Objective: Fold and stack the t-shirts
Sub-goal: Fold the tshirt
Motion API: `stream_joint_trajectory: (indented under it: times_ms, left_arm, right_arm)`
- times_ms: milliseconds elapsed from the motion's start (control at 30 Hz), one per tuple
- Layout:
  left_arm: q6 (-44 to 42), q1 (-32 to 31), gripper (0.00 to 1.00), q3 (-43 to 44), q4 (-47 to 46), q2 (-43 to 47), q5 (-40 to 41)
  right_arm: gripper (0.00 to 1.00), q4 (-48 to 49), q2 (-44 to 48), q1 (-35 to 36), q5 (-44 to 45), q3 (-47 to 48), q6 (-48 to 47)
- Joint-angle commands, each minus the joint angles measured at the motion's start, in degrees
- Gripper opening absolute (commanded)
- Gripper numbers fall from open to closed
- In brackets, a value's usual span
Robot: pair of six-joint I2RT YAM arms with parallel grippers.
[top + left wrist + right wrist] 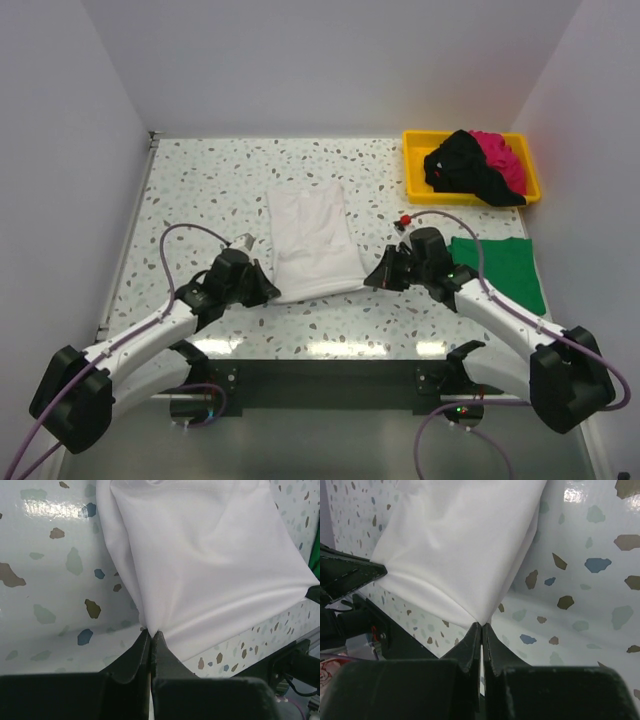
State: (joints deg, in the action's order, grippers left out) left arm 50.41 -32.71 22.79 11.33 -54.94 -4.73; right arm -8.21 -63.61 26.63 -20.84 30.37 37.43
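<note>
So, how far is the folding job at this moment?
Done, it seems: the green t-shirt lies flat as a neat rectangle at the right. In hand: the white t-shirt is folded to a narrow strip, and the left gripper and right gripper each pinch one near corner of it. To do: the black t-shirt and pink t-shirt lie crumpled in the yellow tray, and nothing is stacked yet.

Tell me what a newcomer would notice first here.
The white t-shirt lies mid-table, its two near corners pinched by the left gripper and the right gripper. At the far right, a yellow tray holds a crumpled black t-shirt and pink t-shirt; a folded green t-shirt lies nearer the arms.
</note>
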Motion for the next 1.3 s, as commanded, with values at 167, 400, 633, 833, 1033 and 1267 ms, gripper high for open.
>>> stream_joint_trajectory:
  times_ms: [167, 400, 633, 833, 1033, 1267]
  left_arm:
    - [0.39, -0.07, 0.0, 12.62, 7.56, -0.61, 4.73]
    - [-0.31, 0.1, 0.0, 22.99, 11.16, -6.14, 12.55]
    - [-1.02, 3.17, 0.0, 28.97, 9.94, -10.1, 14.84]
    - [-2.07, 9.67, 0.0, 30.91, 7.22, -13.44, 10.89]
    - [-3.65, 12.41, 0.0, 34.24, 4.4, -18.97, 9.65]
    - [-4.71, 14.16, 0.0, 39.96, 3.17, -26.97, 10.71]
  right_arm:
    - [0.0, -6.03, 0.6, -0.18, 1.5, 11.72, -3.15]
    - [0.0, -7.52, -5.37, -0.35, 6.25, 21.65, -5.87]
    - [0.0, -8.32, -13.11, -2.28, 5.55, 32.64, -7.72]
    - [0.0, -6.56, -20.4, -3.87, -0.94, 38.09, -7.2]
    - [0.0, -5.25, -26.99, -4.92, -2.71, 41.61, -6.49]
    - [0.0, -4.01, -34.9, -8.0, -4.55, 46.44, -5.88]
